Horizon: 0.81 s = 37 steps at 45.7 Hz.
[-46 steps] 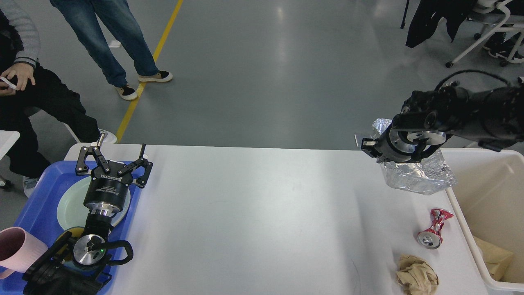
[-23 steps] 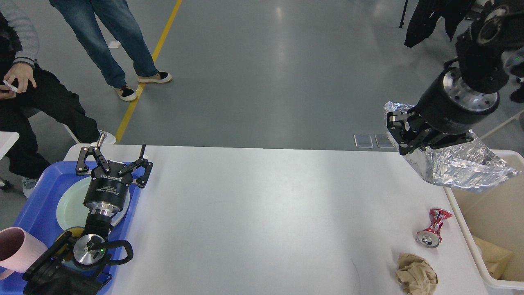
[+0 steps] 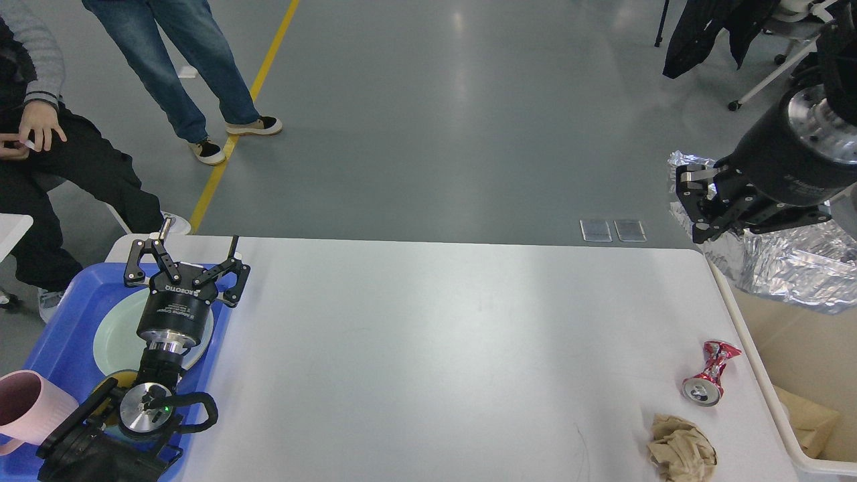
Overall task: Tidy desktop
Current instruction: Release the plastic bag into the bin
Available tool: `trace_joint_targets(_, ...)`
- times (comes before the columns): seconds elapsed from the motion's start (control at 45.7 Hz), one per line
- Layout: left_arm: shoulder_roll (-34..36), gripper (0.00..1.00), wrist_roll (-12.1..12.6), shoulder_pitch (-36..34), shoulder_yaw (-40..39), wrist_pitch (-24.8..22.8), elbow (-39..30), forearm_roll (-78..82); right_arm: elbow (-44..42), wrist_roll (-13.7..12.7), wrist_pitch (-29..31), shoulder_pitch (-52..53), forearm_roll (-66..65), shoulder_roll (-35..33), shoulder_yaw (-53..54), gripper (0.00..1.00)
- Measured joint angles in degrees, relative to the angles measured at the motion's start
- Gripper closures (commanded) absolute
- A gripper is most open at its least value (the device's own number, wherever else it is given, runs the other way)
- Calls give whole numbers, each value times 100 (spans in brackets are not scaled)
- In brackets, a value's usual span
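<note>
The white desktop [image 3: 435,348] fills the middle of the head view. My right gripper [image 3: 697,201] is shut on a crumpled silver foil bag [image 3: 787,264] and holds it in the air above the cream bin [image 3: 750,335] at the right edge. A crushed red can [image 3: 708,373] and a crumpled brown paper ball [image 3: 681,447] lie on the desktop near its right front corner. My left gripper [image 3: 184,258] is open and empty above the blue tray [image 3: 63,335] at the left.
The blue tray holds a pale green plate [image 3: 114,341] and a pink cup [image 3: 27,405]. Brown paper [image 3: 807,418] lies inside the cream bin. People stand and sit beyond the table's left back corner. A chair with dark clothing stands at the far right.
My right arm has lifted the foil bag off the desktop's back right corner and carried it right, over the cream bin. My left arm has not moved.
</note>
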Motion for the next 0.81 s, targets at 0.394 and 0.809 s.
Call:
trace_joint_targets(0.394,0,4,0,7,7,0,0,0,-1321,26,-752,-1599,-188,-893,-777,100)
trace_joint_targets(0.809,0,4,0,9,9,0,0,0,-5166,53,-826,-5461,-243,-1860,445,100)
